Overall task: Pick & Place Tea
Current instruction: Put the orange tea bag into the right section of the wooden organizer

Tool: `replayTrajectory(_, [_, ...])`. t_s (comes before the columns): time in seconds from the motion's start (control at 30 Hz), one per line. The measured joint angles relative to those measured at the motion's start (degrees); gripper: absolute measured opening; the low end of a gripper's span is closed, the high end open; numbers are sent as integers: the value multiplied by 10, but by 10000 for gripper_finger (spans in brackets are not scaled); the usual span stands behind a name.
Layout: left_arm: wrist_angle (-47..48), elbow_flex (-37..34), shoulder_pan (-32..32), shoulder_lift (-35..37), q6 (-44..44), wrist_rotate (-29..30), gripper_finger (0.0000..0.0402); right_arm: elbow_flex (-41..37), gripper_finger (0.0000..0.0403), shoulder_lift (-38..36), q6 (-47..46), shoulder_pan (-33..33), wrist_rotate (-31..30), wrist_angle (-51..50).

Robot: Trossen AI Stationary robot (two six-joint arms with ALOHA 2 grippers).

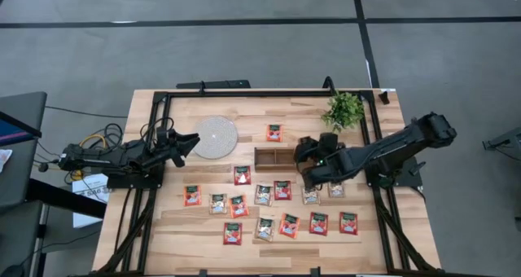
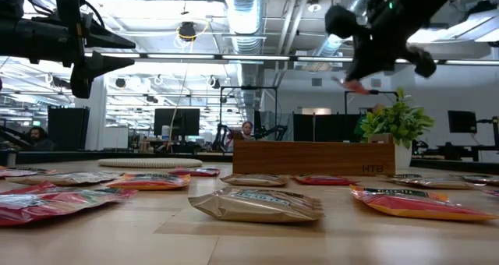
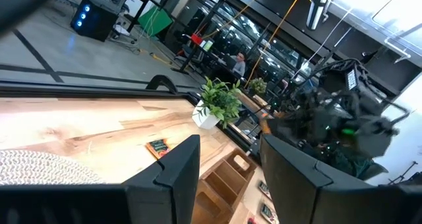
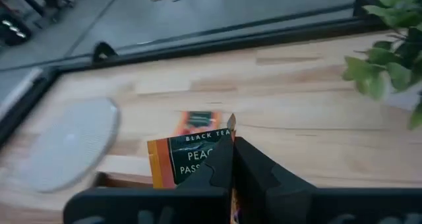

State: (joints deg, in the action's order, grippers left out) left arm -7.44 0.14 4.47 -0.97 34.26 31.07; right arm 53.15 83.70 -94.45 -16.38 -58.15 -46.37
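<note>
While its lower half stays hidden, the right tool (image 4: 232, 159) grips a tea sachet (image 4: 188, 159).

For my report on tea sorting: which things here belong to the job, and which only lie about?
Job: tea sachets on the table; one sachet pinched in the right gripper; wooden tray.
Lying about: round disc; potted plant. Left gripper waits.

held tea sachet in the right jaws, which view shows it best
The right wrist view: the orange peach black tea sachet fills the middle, pinched in the right gripper. The low view gives a blur; the high and left wrist views hide it.
</note>
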Motion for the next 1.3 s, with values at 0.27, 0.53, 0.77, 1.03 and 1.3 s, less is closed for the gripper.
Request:
replayTrajectory(0.27, [-4,0,0,0,0,-27,151,5,0,105,-77,-7,-64,-6])
replayTrajectory(0.53, [-7,0,0,0,19,-63,151,5,0,170,-235,-20,-79,-58])
replayTrajectory(0.77, [-7,0,0,-1,27,-64,151,5,0,201,-275,-31,-80,-55])
replayTrajectory(1.03, [-7,0,0,0,27,-64,151,5,0,197,-273,-17,-80,-57])
replayTrajectory(1.3, [-7,0,0,0,27,-64,151,5,0,197,-272,-6,-77,-52])
